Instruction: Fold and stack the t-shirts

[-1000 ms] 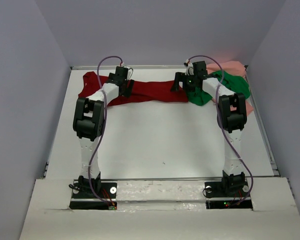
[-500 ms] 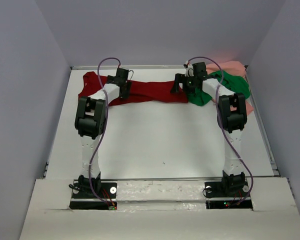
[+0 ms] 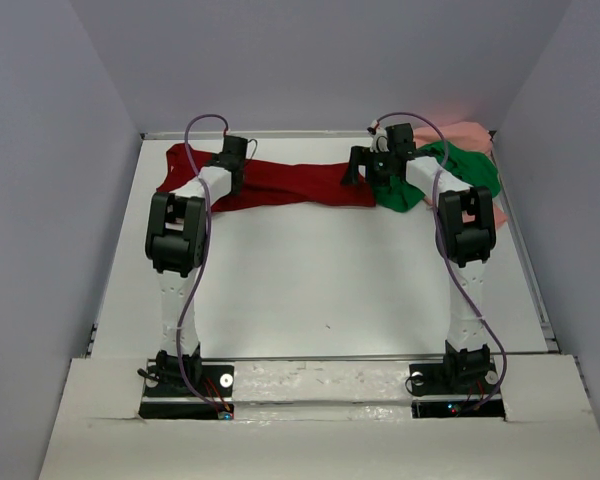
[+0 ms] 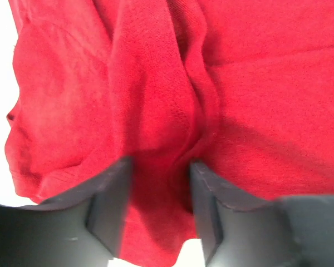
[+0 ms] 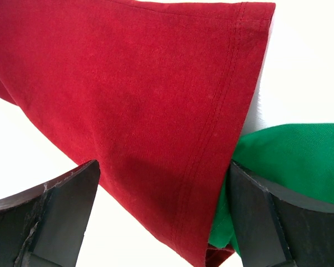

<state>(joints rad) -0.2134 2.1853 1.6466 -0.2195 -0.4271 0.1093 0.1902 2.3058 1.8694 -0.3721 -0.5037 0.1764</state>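
Note:
The dark red t-shirt [image 3: 290, 183] lies spread in a long band across the back of the table. My left gripper [image 3: 230, 150] presses down on its left part. In the left wrist view its jaws [image 4: 158, 167] stand open but narrowed, with a ridge of red cloth [image 4: 239, 83] gathered between them. My right gripper [image 3: 358, 165] hovers open over the red shirt's hemmed right edge [image 5: 128, 83], where it meets the bright green t-shirt [image 5: 295, 156]. The green t-shirt [image 3: 460, 170] lies bunched at the back right. The pale salmon pink t-shirt [image 3: 470, 132] peeks out behind it.
The white table [image 3: 320, 270] is bounded by grey walls at the left, back and right. Both arm bases sit at the near edge. Purple cables loop above each wrist.
My left gripper has shifted a little left along the red shirt, and its jaws have narrowed from wide open. The right arm has stayed still.

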